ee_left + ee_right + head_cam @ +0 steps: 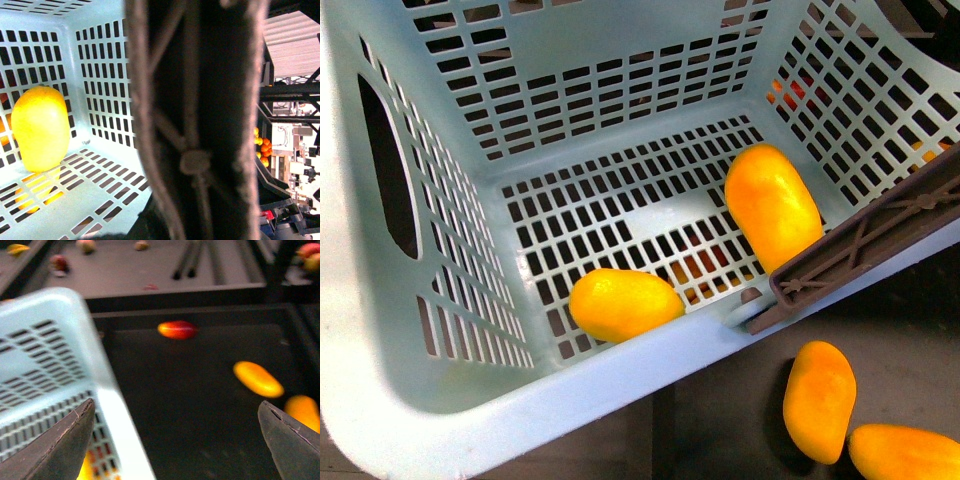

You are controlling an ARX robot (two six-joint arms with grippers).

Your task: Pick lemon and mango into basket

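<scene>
Front view, item list. Basket (440, 400): aqua, slotted, tilted in frame, brown handle (870, 245) lying across its near right rim. Contents: two yellow-orange fruits on the floor, one by the near wall (625, 303), one by the right wall (772, 205) just beside the handle. Which of them is the lemon and which a mango I cannot tell; both are smooth and oblong. Outside, on the dark tabletop (720, 420): two more yellow fruits, one upright (819, 400), one at the frame's lower right corner (905, 452), close together.

Left wrist view: blurred brown handle fills the middle; left tool not visible, so whether it is clenched or released cannot be told. One fruit lies by the basket wall.

Right wrist view: right tool (180, 440) released, jaws spread wide, nothing between them, hovering over the basket rim (120, 410) and the tabletop. A red-blushed fruit (177, 330) and two yellow ones (258, 379) close together lie beyond it.

Hazards, as judged:
- Smooth tapered fruit may squirt from the jaws if gripped near an end.
- The two neighbouring tabletop fruits may be nudged and roll during a descent on either.
- Look-alike fruit invites picking the wrong one.
- The handle across the rim may snag an arm or deflect a dropped fruit outside.
</scene>
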